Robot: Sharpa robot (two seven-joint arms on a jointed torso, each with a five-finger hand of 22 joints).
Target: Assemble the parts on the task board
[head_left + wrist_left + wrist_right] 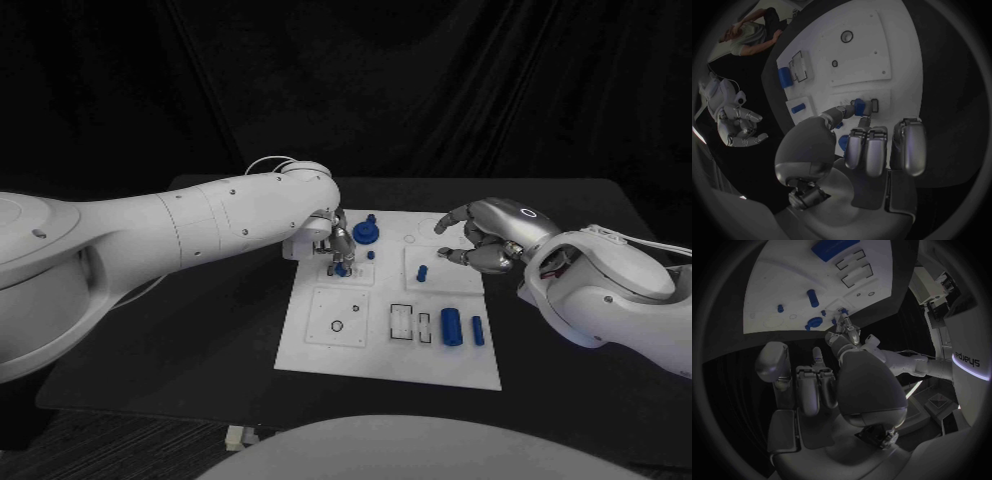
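The white task board (pixel 378 345) lies in the middle of the table. At its far left corner my left hand (pixel 335 243) pinches a small blue part (pixel 340 267) between thumb and a finger, low over an oblong panel; the left wrist view shows the part (pixel 859 105) held just above the board (pixel 864 45). My right hand (pixel 485 240) hovers over the board's far right edge, fingers apart and holding nothing. A blue round knob (pixel 366 233), a small peg (pixel 372 255) and a blue piece (pixel 423 272) stand on the far half.
A thick blue cylinder (pixel 451 326) and a slimmer blue bar (pixel 477 330) lie at the board's near right, beside rectangular slots (pixel 402 321). A ring-marked panel (pixel 339 326) sits near left. Black table (pixel 173 340) surrounds the board.
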